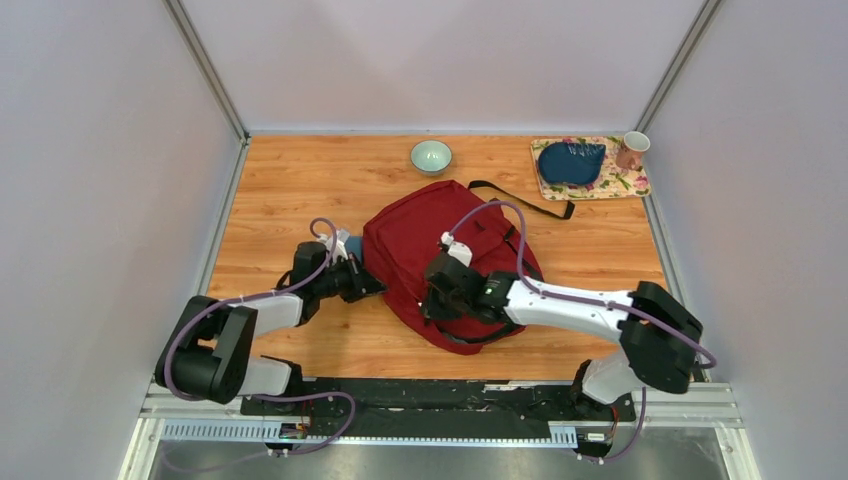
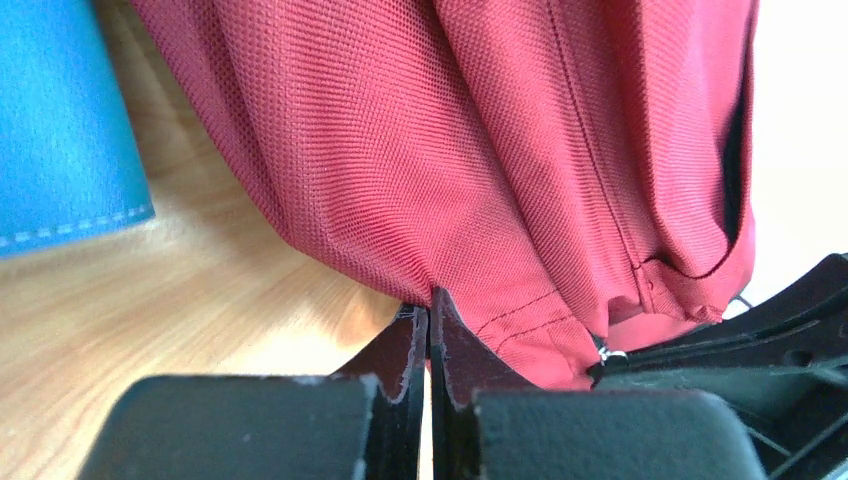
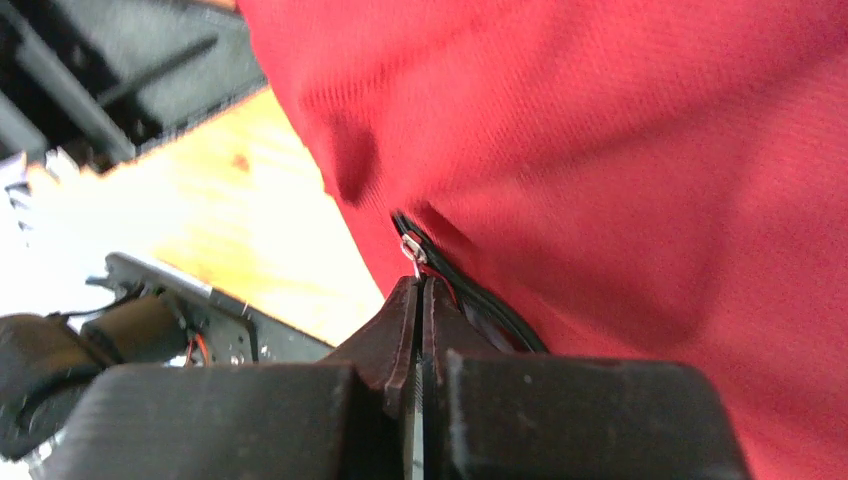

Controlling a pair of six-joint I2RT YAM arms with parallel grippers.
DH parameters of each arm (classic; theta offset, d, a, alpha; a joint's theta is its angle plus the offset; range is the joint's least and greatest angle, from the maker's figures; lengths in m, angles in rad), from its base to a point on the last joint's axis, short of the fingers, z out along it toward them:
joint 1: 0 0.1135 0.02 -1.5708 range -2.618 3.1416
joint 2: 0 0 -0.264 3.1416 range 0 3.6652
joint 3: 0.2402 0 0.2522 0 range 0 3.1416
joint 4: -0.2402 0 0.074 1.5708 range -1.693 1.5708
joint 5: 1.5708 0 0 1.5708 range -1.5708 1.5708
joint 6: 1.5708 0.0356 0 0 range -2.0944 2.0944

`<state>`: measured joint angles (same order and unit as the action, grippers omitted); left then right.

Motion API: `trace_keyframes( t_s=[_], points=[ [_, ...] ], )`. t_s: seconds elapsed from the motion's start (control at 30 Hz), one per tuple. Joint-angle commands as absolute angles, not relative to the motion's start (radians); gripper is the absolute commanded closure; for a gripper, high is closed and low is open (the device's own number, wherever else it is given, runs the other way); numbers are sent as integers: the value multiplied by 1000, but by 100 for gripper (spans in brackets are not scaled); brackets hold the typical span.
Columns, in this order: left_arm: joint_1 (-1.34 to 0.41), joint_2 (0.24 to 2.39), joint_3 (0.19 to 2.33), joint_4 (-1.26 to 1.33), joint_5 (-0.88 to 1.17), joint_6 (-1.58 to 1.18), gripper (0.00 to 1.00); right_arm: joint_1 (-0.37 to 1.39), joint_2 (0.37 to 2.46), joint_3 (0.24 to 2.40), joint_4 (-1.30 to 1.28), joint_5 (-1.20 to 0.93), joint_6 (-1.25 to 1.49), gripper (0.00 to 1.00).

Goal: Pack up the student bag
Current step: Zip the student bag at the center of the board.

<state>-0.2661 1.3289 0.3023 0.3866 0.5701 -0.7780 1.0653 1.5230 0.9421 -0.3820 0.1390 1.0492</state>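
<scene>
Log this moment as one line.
left tool: shut on student bag fabric | right tool: shut on zipper pull | student bag: lying on table

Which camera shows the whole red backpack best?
The top camera: the whole student bag lies on the table. Both wrist cameras see close red fabric; the right one shows a zipper pull.

The left arm (image 1: 270, 312), white and black jointed links trailing a purple cable, reached forward and rightward from its base and lay low, bent at the elbow. The black two-fingered left claw (image 1: 368, 282) pointed right, its fingers (image 2: 400, 350) pressed flat together with no gap. The right arm (image 1: 570, 305) stretched leftward from its base. The black two-fingered right claw (image 1: 437, 292) pointed left and downward, its fingers (image 3: 395, 330) likewise closed tip to tip.
</scene>
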Motion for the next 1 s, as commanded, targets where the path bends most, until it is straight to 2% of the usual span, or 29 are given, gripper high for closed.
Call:
trace_keyframes(
  t_s=[0.0, 0.2, 0.3, 0.33, 0.37, 0.4, 0.47, 0.5, 0.63, 0.97],
  points=[
    [-129, 1396, 386, 440, 624, -770, 100, 1065, 1366, 816, -399, 51, 919, 100],
    [-71, 1476, 506, 439, 722, -778, 100, 1065, 1209, 663, -374, -14, 925, 100],
    [-69, 1479, 515, 439, 738, -782, 100, 1063, 1193, 667, -382, -2, 913, 100],
    [-69, 1476, 505, 442, 741, -785, 96, 1063, 1196, 687, -382, -2, 904, 100],
    [-69, 1464, 494, 449, 759, -799, 87, 1063, 1203, 698, -376, -2, 897, 100],
    [-69, 1453, 480, 468, 771, -814, 69, 1063, 1222, 710, -374, -2, 890, 100],
    [-69, 1405, 419, 515, 793, -847, 55, 1063, 1250, 752, -368, -2, 876, 100],
    [-71, 1384, 401, 506, 789, -845, 45, 1063, 1262, 765, -367, -2, 873, 100],
    [-69, 1257, 305, 386, 762, -802, 34, 1065, 1311, 805, -331, -9, 862, 100],
    [-95, 941, 153, 178, 706, -776, 29, 1065, 1315, 807, -282, -34, 836, 100]
  ],
)
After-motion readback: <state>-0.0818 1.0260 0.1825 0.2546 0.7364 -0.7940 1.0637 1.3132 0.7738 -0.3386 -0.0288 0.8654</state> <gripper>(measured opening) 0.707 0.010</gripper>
